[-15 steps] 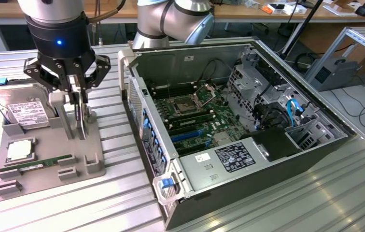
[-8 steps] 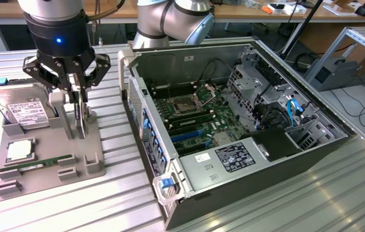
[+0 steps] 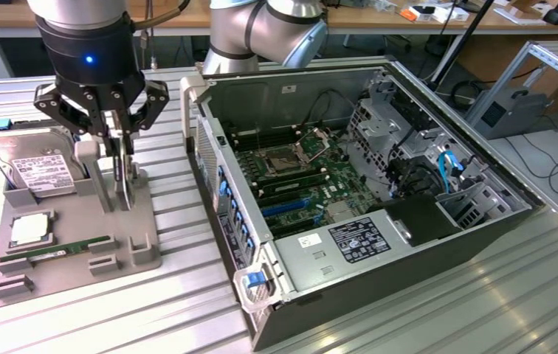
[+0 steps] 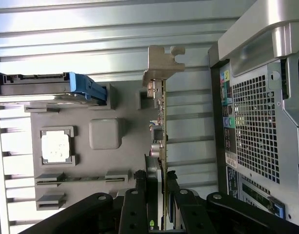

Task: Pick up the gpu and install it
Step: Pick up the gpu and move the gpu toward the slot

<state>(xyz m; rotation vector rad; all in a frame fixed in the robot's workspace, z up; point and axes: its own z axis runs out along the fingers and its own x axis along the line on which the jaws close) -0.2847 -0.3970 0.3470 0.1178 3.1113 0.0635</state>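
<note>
The gpu [image 3: 122, 190] stands on edge in a slot of the grey parts tray [image 3: 67, 276] at the exterior view's left. In the wrist view the gpu [image 4: 162, 105] runs edge-on, dark board with a pale metal bracket at its far end. My gripper [image 3: 117, 153] hangs straight over it, black fingers down on either side of the card. In the wrist view my gripper [image 4: 161, 179] has its fingers pressed against both faces of the board near one end, shut on it. The card's lower edge is still among the tray's posts.
The tray also holds a hard drive [image 3: 38, 168] with a blue bracket, a CPU [image 3: 30, 230] and a RAM stick [image 3: 57, 251]. The open computer case [image 3: 456, 221] lies at the exterior view's right, motherboard [image 3: 294, 188] exposed. Its rear panel [image 4: 256, 122] is close beside the card.
</note>
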